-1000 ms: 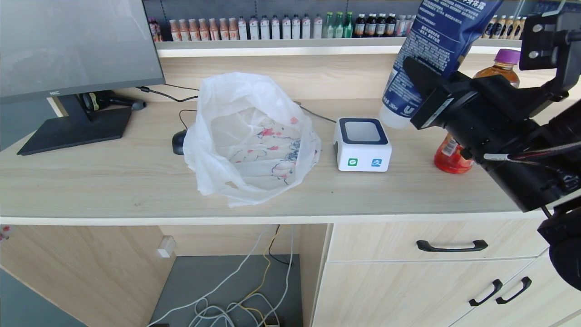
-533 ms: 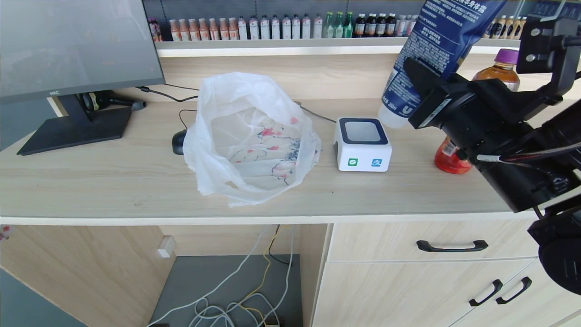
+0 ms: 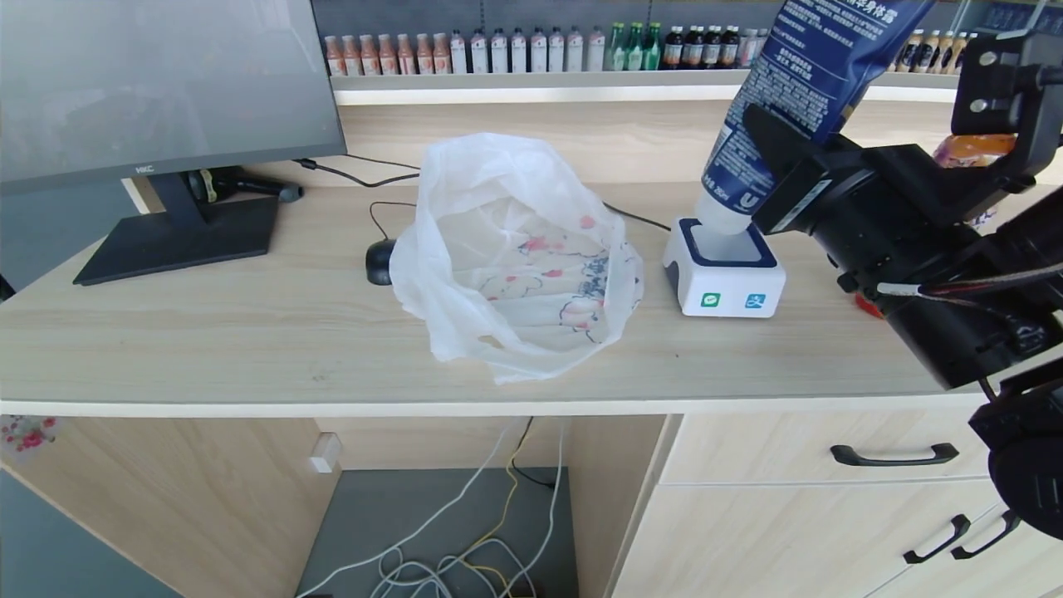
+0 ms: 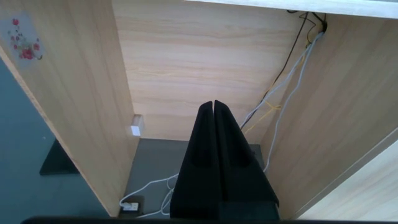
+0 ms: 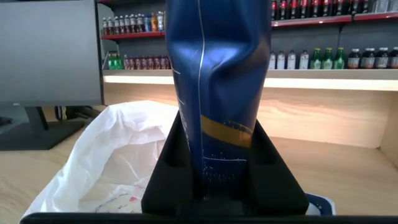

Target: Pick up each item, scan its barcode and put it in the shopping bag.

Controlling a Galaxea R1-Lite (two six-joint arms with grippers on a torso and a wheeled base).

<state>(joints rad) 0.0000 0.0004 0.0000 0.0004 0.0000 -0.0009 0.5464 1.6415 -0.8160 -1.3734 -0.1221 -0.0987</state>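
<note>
While the right pincer clamps the blue tube about its lower half, the tube stands tilted, its white cap end pointing down and its flat end leaning up and to the right. One black finger crosses the tube's printed face. The cap hangs directly over the dark-rimmed window of the white scanner; whether cap and window touch cannot be told. From the right wrist, the tube rises between the two pads of the right pincer, dented where they squeeze it.

The scanner sits on the wooden bench, right of centre. Just to its left stands the shopping bag, white and thin, its mouth open toward the near side, with a flower print on its wall. A black mouse lies just left of the bag, and a monitor stands at the far left. An orange drink bottle is partly hidden behind the right arm.

The left pincer is below bench height, its two fingers pressed flat together and holding nothing, facing the recess under the bench where cables hang.
</note>
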